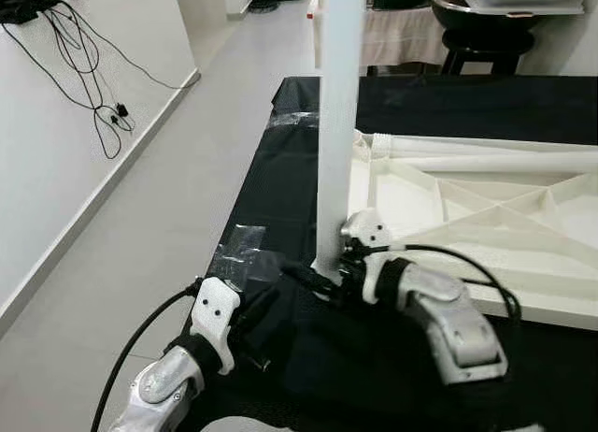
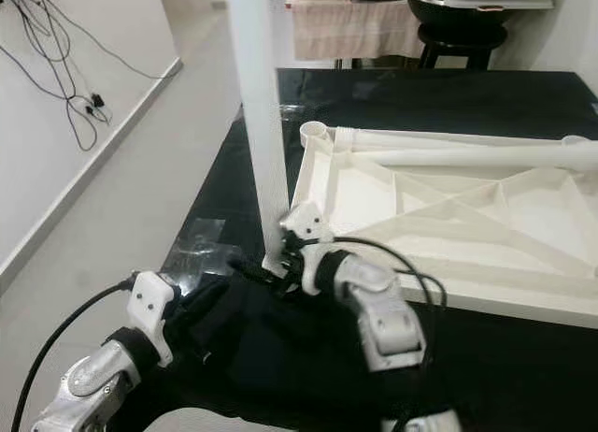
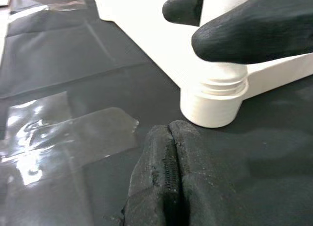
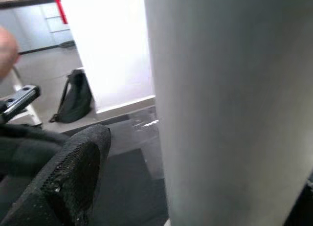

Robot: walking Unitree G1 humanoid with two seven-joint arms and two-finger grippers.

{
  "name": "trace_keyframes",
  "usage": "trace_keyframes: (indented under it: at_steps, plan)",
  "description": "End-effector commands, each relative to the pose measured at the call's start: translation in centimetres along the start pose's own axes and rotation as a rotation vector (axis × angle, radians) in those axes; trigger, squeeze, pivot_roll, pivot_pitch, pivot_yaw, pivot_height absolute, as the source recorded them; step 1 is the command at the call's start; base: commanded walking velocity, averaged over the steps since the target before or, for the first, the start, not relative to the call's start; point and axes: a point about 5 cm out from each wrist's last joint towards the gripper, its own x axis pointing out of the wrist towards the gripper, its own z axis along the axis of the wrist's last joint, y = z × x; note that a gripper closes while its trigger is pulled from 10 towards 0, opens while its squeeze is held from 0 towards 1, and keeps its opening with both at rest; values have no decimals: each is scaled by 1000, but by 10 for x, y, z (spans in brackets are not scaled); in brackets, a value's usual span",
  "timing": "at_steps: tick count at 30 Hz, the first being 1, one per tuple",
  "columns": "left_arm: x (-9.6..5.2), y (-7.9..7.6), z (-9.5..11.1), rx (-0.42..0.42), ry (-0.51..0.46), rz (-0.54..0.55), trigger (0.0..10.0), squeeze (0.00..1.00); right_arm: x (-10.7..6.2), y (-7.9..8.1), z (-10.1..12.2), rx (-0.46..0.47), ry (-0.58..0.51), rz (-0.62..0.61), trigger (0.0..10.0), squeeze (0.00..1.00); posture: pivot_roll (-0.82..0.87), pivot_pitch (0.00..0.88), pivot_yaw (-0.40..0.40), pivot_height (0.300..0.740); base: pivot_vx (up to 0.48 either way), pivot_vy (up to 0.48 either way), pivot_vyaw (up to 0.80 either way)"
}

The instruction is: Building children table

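Screwing white leg (image 1: 338, 105) upright into near-left corner socket of upturned tabletop (image 2: 448, 217) on bench (image 1: 280, 180): right gripper (image 3: 215, 25) fingers clamping leg's base; left gripper (image 3: 168, 179) fingers pressed together, idle beside; keeping leg vertical, turning steadily.

Left pincer (image 3: 168, 174) closed beside white threaded leg socket (image 3: 211, 106)

Smooth, seemingly plastic table leg (image 1: 338, 123)

Both eye views look forward and down from head height over the black table (image 1: 280, 180), while each wrist view sits very close to the upright white leg (image 1: 336, 123) (their shared landmark), facing it from opposite sides.
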Motion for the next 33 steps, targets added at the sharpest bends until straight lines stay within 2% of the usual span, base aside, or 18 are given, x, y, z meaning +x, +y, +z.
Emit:
trace_keyframes:
  at_steps: [1, 4, 5, 6, 7, 8, 15, 20, 21, 22, 23, 24, 25, 26, 27, 28, 30, 33]
  plan:
    - [-2, 1, -4, 2, 9, 5, 10000, 0, 3, 1, -2, 17, -14, 58, 10000, 0, 23, 77, 50, 740, 0, 0, 0]
    - [0, 0, -4, 2, 8, 4, 10000, 0, -5, -22, -6, 48, 6, 100, 10000, 0, 26, 71, 48, 740, 0, 0, 0]
    - [1, -1, -5, 3, 7, 4, 10000, 0, -6, -26, -6, 50, 10, 106, 9176, 0, 26, 71, 48, 740, 0, 0, 0]
    - [1, -1, -5, 3, 7, 4, 10000, 0, -6, -26, -6, 50, 10, 106, 9176, 0, 26, 71, 48, 740, 0, 0, 0]
    - [1, -1, -5, 3, 7, 4, 10000, 0, -6, -30, -4, 53, 1, 107, 3373, 0, 24, 71, 46, 740, 0, 0, 0]
    - [1, -1, -5, 3, 7, 4, 10000, 0, -5, -33, -2, 66, -13, 105, 0, 0, 18, 72, 44, 740, 0, 0, 0]
    - [1, -2, -6, 2, 6, 4, 10000, 0, -4, -40, 4, 69, -43, 136, 0, 0, 10, 71, 46, 740, 0, 0, 0]
    - [-1, -3, -5, -1, 4, 2, 10000, 0, -14, -31, -9, 50, -25, 91, 0, 0, -3, 79, 39, 740, 0, 0, 0]
    - [-2, -3, -5, -1, 3, 3, 10000, 0, -14, -25, -15, 53, -13, 17, 0, 0, -15, 90, 28, 740, 0, 0, 0]
    - [-2, -3, -5, -1, 3, 3, 10000, 0, -14, -25, -15, 53, -13, 17, 0, 0, -15, 90, 28, 740, 0, 0, 0]
    - [-3, -3, -5, -1, 2, 3, 10000, 0, -12, -20, -21, 78, -8, -82, 0, 0, -15, 90, 28, 740, 0, 0, 0]
    - [-3, -2, -4, -1, 2, 4, 10000, 0, -10, -13, -34, 71, 41, -355, 0, 0, -19, 92, 24, 740, 0, 0, 0]
    - [-3, -2, -4, -1, 2, 4, 10000, 0, -10, -13, -34, 71, 41, -355, 0, 0, -19, 92, 24, 740, 0, 0, 0]
    - [-4, -2, -4, 0, 1, 5, 10000, 0, -11, -8, -41, 57, 73, -555, 0, 0, -17, 98, 22, 740, 0, 0, 0]
    - [-5, 0, -4, 2, 2, 4, 10000, 0, -8, 6, -34, -97, 106, -610, 0, 0, -19, 105, 36, 740, 0, 0, 0]
    - [-5, 0, -4, 2, 2, 4, 10000, 0, -8, 6, -34, -97, 106, -610, 0, 0, -19, 105, 36, 740, 0, 0, 0]
    - [-6, 2, -4, 4, 5, 6, 10000, 0, 0, 22, -22, -88, 55, -560, 0, 0, -47, 98, 57, 740, 0, 0, 0]
    - [-4, 2, -4, 4, 7, -3, 10000, 0, 5, 26, -26, -68, 72, -498, 0, 0, -30, 95, 42, 740, 0, 0, 0]
